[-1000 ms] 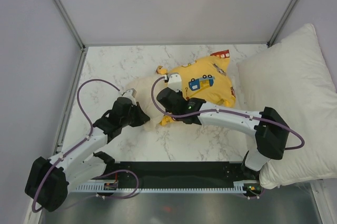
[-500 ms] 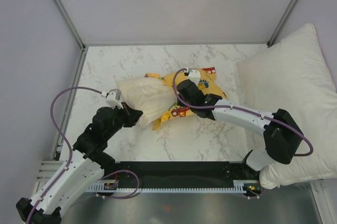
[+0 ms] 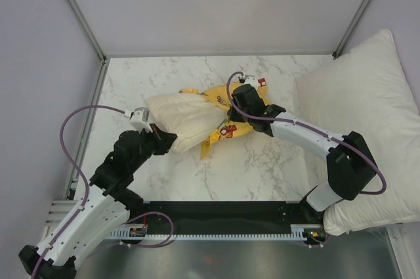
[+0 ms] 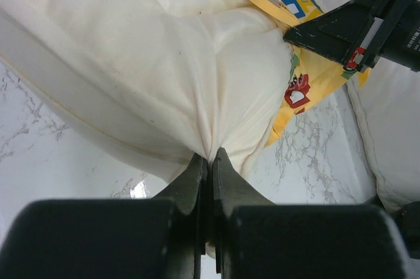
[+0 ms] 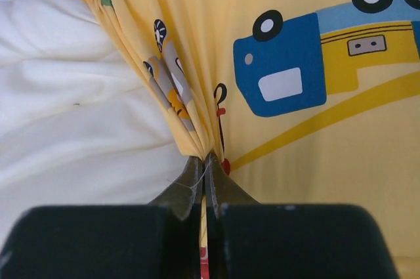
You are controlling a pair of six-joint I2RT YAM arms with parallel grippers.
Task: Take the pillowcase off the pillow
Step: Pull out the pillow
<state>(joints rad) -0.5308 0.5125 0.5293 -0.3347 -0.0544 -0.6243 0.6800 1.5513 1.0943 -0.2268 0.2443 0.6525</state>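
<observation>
White marble table (image 3: 262, 167), grey booth walls: pillow half out of its case, both claws pinched shut on cloth.
Top view: the left gripper (image 3: 168, 140) clamps the near corner of the cream pillow (image 3: 180, 116). The right gripper (image 3: 230, 117) clamps the yellow pillowcase (image 3: 213, 97), which is bunched over the pillow's right end mid-table. The big white pillow (image 3: 361, 115) lies near on the right. Left wrist: jaws closed on only a thin pucker of pillow cloth, so it will likely slip free under a hard pull. Right wrist: jaws closed on a gathered fold of the case. Can't tell if pillow fabric is caught in the fold; if so, the case would drag the pillow along instead of sliding off. The bunched opening could also snag.
</observation>
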